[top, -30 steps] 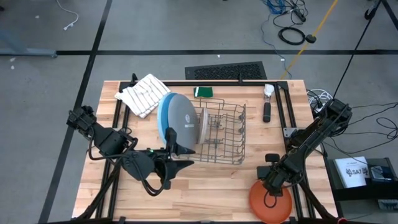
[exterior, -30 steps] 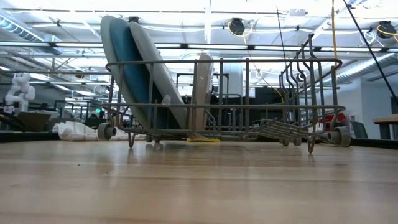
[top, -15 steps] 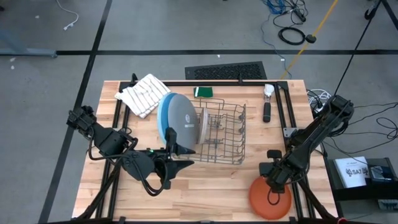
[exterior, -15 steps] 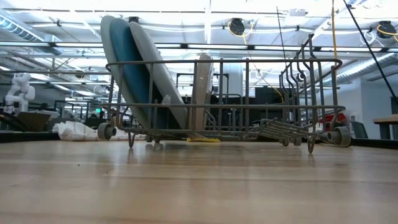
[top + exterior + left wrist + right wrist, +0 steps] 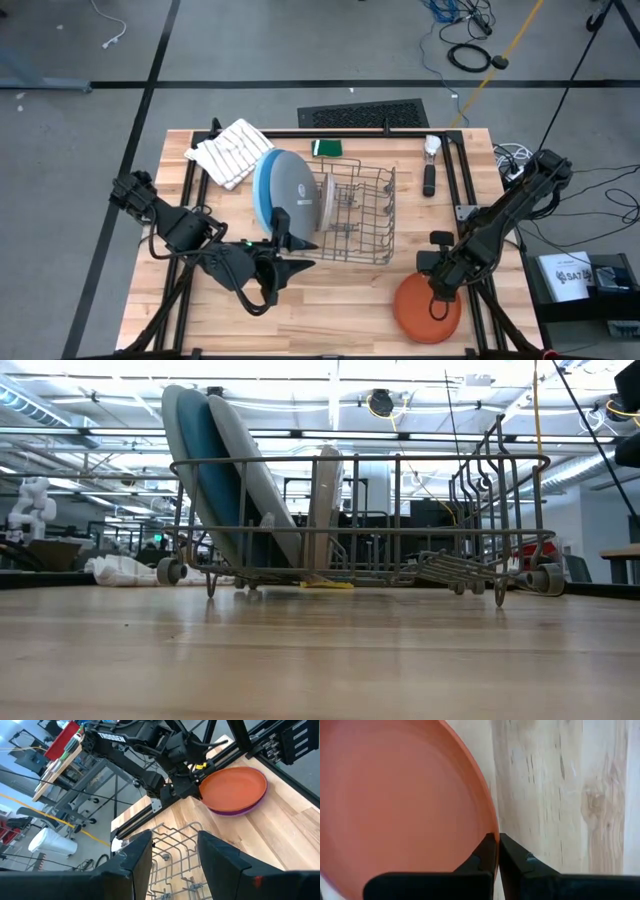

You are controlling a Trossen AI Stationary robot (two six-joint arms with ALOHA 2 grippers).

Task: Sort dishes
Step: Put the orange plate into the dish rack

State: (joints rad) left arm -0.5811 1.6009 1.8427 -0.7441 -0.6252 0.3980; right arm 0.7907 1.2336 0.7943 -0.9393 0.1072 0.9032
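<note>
Right gripper (image 5: 436,296) clamped on rim of round orange plastic plate (image 5: 425,310); wire dish rack (image 5: 355,215) beyond, toward left gripper (image 5: 298,254), fingers apart.

Orange plate (image 5: 420,310) near table's front right, a purple plate (image 5: 239,811) just under it. 3 large plates, light blue (image 5: 262,180), darker blue (image 5: 225,485), grey (image 5: 295,195), lean on edge together; off-white plate (image 5: 327,200) stands upright beside them.

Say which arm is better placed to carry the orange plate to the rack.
Right: its gripper is pinched on the orange plate rim. The left gripper waits open beside the rack.
</note>
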